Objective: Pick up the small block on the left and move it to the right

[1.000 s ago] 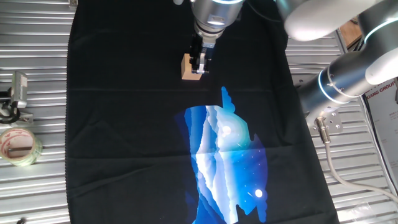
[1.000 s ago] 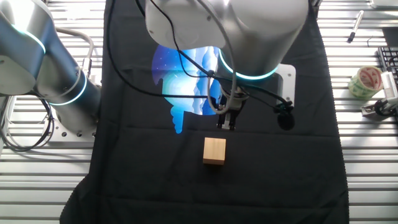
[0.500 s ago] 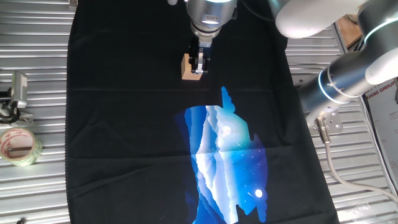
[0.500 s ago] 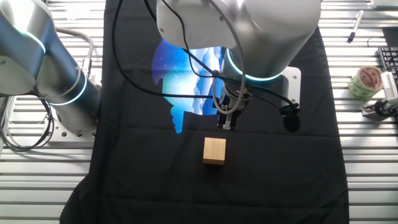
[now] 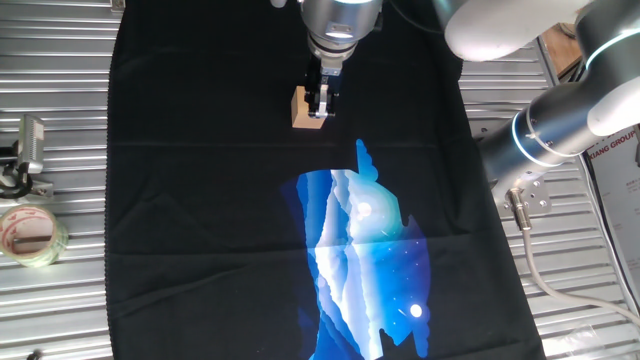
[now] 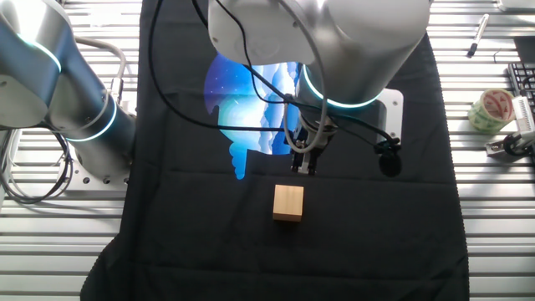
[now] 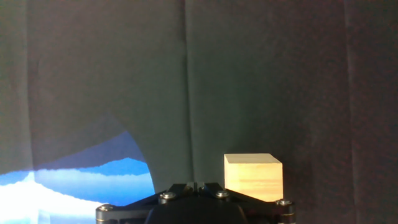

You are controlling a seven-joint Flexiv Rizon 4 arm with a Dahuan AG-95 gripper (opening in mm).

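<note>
A small block (image 6: 288,203) of pale, smooth-faced wood is seen resting square on the black cloth (image 6: 192,234), just below centre in the other fixed view. The gripper (image 6: 304,165) is held just above it, apart from it, nothing grasped. Its fingers appear nearly together, though their gap cannot be told for sure. In the hand view the block (image 7: 253,177) is cut off by the gripper's dark housing.
</note>
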